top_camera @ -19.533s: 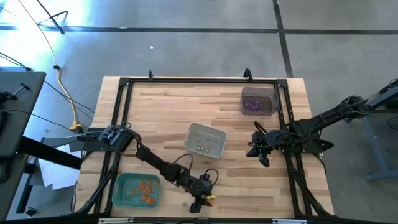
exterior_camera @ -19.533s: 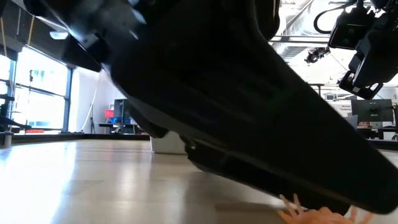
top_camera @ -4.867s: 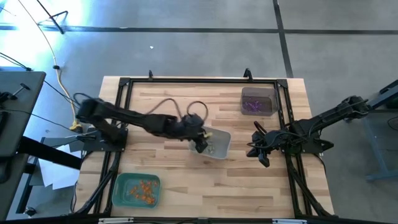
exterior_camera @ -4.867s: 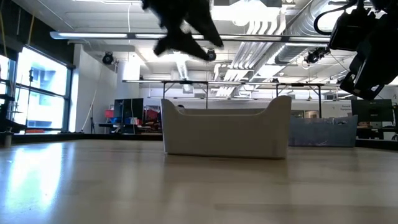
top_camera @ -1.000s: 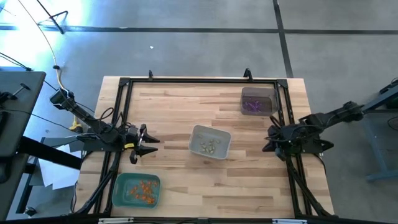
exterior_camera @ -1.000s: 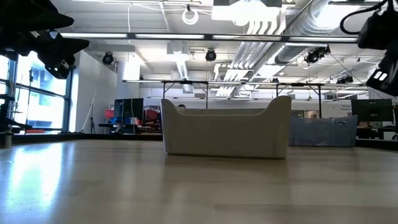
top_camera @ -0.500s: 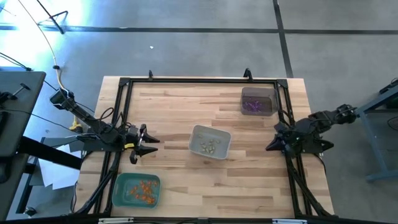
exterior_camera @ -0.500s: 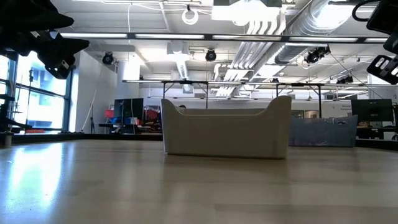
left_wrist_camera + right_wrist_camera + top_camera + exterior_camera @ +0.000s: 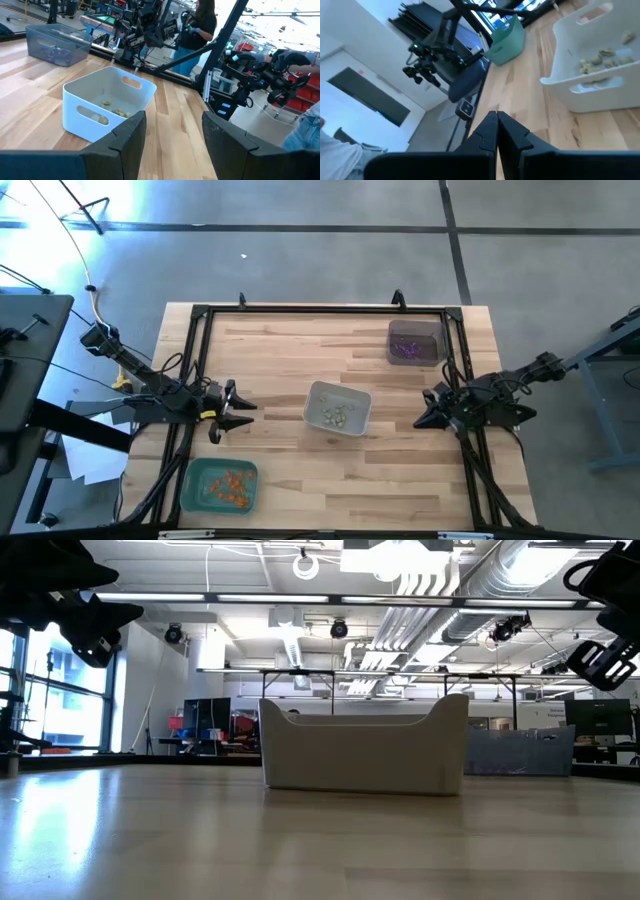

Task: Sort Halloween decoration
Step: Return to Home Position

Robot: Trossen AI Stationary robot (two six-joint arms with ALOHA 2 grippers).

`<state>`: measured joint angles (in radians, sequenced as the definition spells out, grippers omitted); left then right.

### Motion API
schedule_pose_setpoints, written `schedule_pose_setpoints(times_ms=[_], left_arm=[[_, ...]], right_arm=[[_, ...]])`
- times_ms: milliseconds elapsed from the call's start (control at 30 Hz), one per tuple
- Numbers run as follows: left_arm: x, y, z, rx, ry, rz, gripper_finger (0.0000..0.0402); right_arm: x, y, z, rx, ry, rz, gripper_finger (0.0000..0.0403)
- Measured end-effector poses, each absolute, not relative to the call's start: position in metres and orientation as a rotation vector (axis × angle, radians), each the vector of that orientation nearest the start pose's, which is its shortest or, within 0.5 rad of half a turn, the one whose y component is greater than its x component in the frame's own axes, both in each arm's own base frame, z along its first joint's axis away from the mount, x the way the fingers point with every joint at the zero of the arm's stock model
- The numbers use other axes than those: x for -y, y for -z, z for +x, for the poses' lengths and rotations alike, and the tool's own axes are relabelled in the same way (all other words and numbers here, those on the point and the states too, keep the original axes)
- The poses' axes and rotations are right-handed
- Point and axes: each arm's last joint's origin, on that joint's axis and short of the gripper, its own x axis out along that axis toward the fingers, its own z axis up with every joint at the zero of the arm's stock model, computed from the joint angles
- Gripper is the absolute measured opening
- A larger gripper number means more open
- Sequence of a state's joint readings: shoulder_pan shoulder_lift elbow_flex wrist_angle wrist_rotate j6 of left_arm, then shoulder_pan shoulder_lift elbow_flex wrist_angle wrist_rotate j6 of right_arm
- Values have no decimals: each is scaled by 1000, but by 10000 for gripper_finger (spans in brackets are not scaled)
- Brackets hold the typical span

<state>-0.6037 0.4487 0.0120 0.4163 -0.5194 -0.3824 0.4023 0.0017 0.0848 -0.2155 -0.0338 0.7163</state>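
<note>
The left gripper (image 9: 230,410) is held above the left side of the light wooden slatted table (image 9: 300,350), beside the black frame rail. Its two dark fingers (image 9: 131,131) are spread wide apart and nothing is gripped between them. The right gripper (image 9: 424,416) is held over the table's right side, with its fingers (image 9: 487,131) pressed together and nothing caught in them.

Between the two grippers, at mid-table, a pale whitish-grey plastic bin with handle slots (image 9: 316,393) is seen, and small whitish-beige trinkets (image 9: 338,414) lie inside it. Tiny orange trinkets (image 9: 233,483) are gathered in the green rectangular tray (image 9: 195,490) near the front left corner. Purple trinkets (image 9: 408,350) are held in the dark grey translucent bin (image 9: 415,329) at the far right.
</note>
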Motion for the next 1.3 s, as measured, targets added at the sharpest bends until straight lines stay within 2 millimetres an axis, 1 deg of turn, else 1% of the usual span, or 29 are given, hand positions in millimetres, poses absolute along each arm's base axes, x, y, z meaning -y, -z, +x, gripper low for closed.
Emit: schedule_pose_setpoints(times_ms=[167, 333, 533, 667, 867, 1033, 1300], left_arm=[[58, -167, 109, -34, 80, -371, 181], [58, -167, 109, -34, 80, -371, 181], [58, -167, 109, -34, 80, -371, 181], [58, -167, 109, -34, 80, -371, 181], [58, -167, 109, -34, 80, -371, 181], [58, -167, 109, -34, 80, -371, 181], [58, -167, 109, -34, 80, -371, 181]], right_arm=[[-37, -172, 84, -266, -380, 682, 0], [-37, -183, 84, -163, -419, 703, 0], [-37, -189, 84, -101, -442, 715, 0], [-37, -196, 84, -8, -477, 733, 0], [-39, -184, 87, 21, -487, 736, 0], [-39, -184, 87, 16, -486, 735, 0], [-39, -175, 88, -65, -458, 723, 0]])
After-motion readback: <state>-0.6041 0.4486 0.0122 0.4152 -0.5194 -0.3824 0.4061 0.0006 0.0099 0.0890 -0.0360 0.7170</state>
